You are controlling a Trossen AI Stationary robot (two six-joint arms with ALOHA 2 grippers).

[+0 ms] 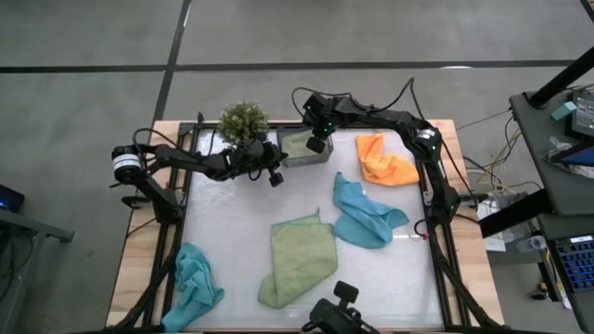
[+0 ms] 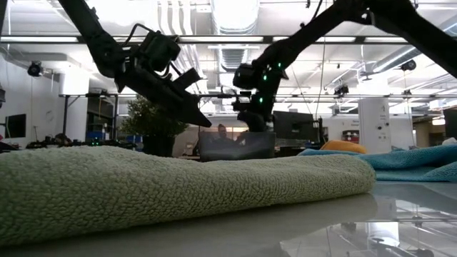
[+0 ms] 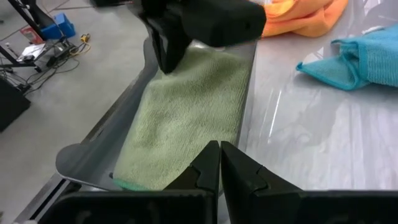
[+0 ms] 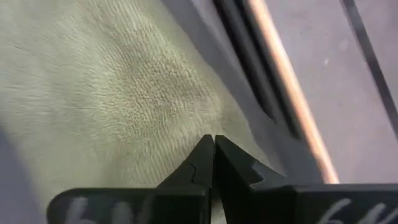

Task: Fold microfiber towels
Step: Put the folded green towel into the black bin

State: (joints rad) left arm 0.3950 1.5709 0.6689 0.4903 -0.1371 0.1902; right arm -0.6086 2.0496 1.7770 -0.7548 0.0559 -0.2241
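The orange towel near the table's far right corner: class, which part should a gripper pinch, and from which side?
Pinch the orange towel at its raised upper corner, coming straight down from above; it lies crumpled with that edge standing free, and the right gripper is nearest.

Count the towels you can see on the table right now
5. A green towel lies in the grey bin at the back, an orange towel back right, a blue towel mid-right, a green towel front centre, a blue towel front left.
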